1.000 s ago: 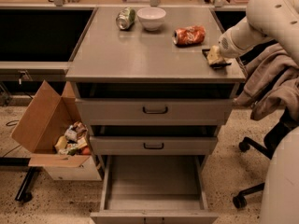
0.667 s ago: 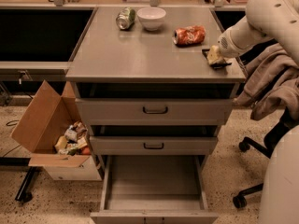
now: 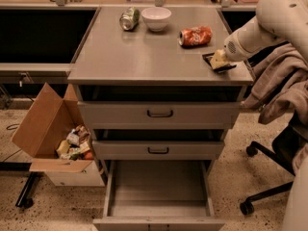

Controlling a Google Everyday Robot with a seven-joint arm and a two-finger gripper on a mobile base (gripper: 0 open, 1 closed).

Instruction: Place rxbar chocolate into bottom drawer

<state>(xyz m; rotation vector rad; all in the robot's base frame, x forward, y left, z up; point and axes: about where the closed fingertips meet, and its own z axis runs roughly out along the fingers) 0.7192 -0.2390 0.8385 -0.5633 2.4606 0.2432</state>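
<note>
The rxbar chocolate [image 3: 211,57] is a flat black bar lying at the right edge of the cabinet top [image 3: 144,52], partly hidden under the gripper. My gripper [image 3: 219,61], at the end of the white arm coming in from the upper right, is down on the bar and touches it. The bottom drawer [image 3: 159,186] is pulled open at the foot of the cabinet, and its flat grey floor is bare.
A crushed orange can [image 3: 195,35], a white bowl [image 3: 156,18] and a green can [image 3: 129,19] sit on the cabinet top. The two upper drawers [image 3: 160,113] are slightly open. A cardboard box of snacks [image 3: 53,134] stands at the left. An office chair with a draped garment [image 3: 284,90] stands at the right.
</note>
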